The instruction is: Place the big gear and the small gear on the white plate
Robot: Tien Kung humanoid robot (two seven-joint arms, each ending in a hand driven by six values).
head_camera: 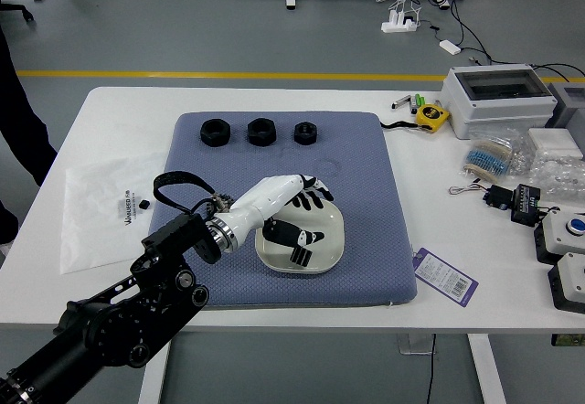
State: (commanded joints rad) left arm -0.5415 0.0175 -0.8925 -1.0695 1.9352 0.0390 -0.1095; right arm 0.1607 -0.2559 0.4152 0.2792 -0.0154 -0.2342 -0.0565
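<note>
Well, from the head view, three black nut-like pieces (pixel 261 132) stand in a row on the upper part of the blue-grey mat (pixel 366 276). At the upper right of the frame are a yellow tape measure (pixel 432 117) and a grey box (pixel 501 93); a purple-and-white label (pixel 445 277) lies just beside the mat, lower right. The left arm (pixel 151 308) comes from the lower left and covers part of the mat, and also most of a dark gear (pixel 219 202) near the wrist; which gear it is, I cannot tell.

The left hand (pixel 320 215) is above the white plate (pixel 334 230), its fingers spread apart. A small dark ribbed shape (pixel 301 256) shows below them; whether it is a gear or a fingertip, I cannot tell, so neither can I say if something is held.

The plate is smooth and slightly glossy, square with rounded corners. The mat has a fine texture, and the clear bag (pixel 91 230) at left looks thin and wrinkled.
</note>
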